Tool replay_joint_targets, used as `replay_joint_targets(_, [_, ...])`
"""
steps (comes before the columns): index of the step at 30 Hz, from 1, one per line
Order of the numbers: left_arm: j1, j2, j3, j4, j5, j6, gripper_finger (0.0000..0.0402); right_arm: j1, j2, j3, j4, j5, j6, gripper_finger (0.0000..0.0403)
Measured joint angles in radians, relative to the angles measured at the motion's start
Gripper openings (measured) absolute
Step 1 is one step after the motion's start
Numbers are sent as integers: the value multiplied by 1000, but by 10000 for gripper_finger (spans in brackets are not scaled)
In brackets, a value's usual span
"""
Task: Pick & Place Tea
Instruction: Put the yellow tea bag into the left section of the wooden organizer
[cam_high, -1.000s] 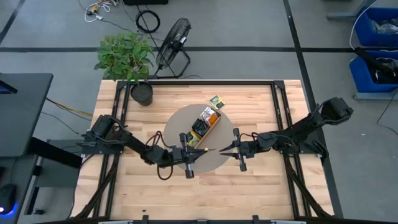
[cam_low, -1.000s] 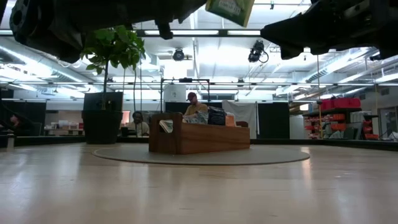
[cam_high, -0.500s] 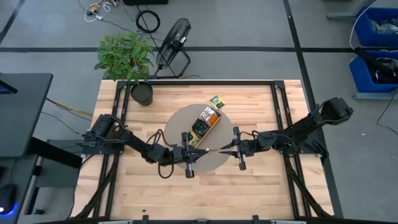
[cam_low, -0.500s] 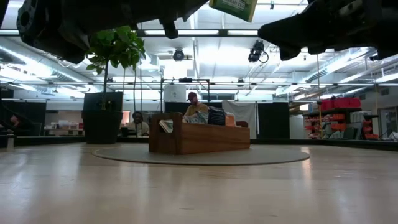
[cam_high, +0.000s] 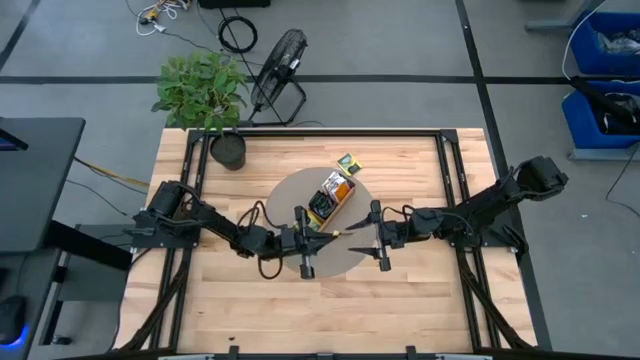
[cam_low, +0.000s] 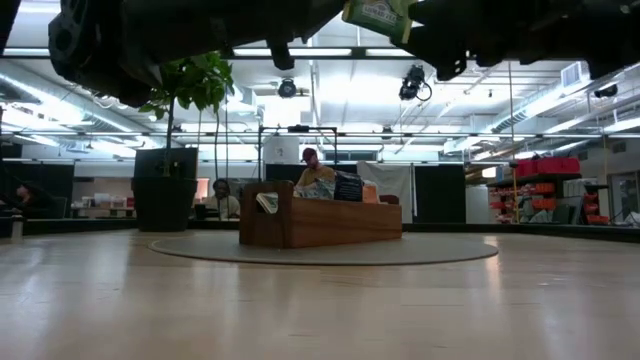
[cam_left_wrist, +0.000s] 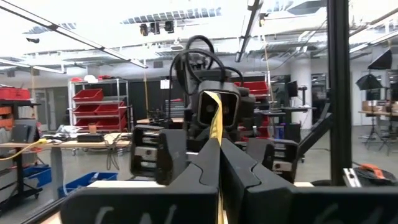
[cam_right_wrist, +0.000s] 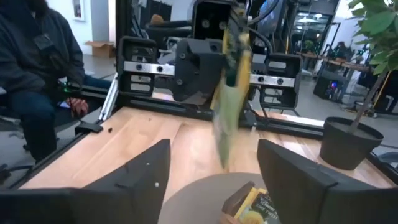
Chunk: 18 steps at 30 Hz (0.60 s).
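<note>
A yellow-green tea packet (cam_left_wrist: 213, 118) hangs in the air above the round grey mat (cam_high: 290, 205), in front of the wooden tray (cam_high: 331, 197) that holds several packets. My left gripper (cam_high: 322, 237) reaches in from the table's left and is shut on it. My right gripper (cam_high: 362, 236) faces it from the right, open. Its two fingers (cam_right_wrist: 146, 171) stand wide on either side of the packet (cam_right_wrist: 230, 74) without touching it. The low view shows the packet (cam_low: 378, 12) high above the table. Another packet (cam_high: 348, 162) lies flat on the wood beyond the tray. My left gripper pinches the packet's near end (cam_left_wrist: 217, 163) between its two fingers, which come roughly level from the table's left. The packet stands on edge and sticks out past the fingertips toward the right arm. It is lifted clear of the mat and the tray.
A potted plant (cam_high: 228, 150) stands at the table's far left corner, with a fan (cam_high: 278, 62) on the floor behind. A black metal frame (cam_high: 320, 131) runs round the table. A seated person (cam_right_wrist: 37, 74) shows beyond the table's edge.
My right gripper has opened and let go of the packet, which stays in my left gripper, still on edge and clear of the mat.
</note>
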Motion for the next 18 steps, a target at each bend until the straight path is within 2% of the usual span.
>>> replay_joint_targets(3, [7, 0, 0, 0, 11, -3, 2, -5, 0, 28, -64, -4, 0, 256])
replay_joint_targets(7, [6, 0, 0, 0, 16, -2, 2, -6, 0, 30, -76, -8, -8, 222])
replay_joint_targets(11, [6, 0, 0, 0, 17, -1, 2, -6, 0, 31, -52, -8, -42, 153])
replay_joint_targets(16, [6, 0, 0, 0, 17, -2, 2, -6, 0, 31, -39, -30, -65, 33])
replay_joint_targets(18, [5, 0, -1, -2, 16, -2, 2, -6, 0, 31, -51, -30, -80, 11])
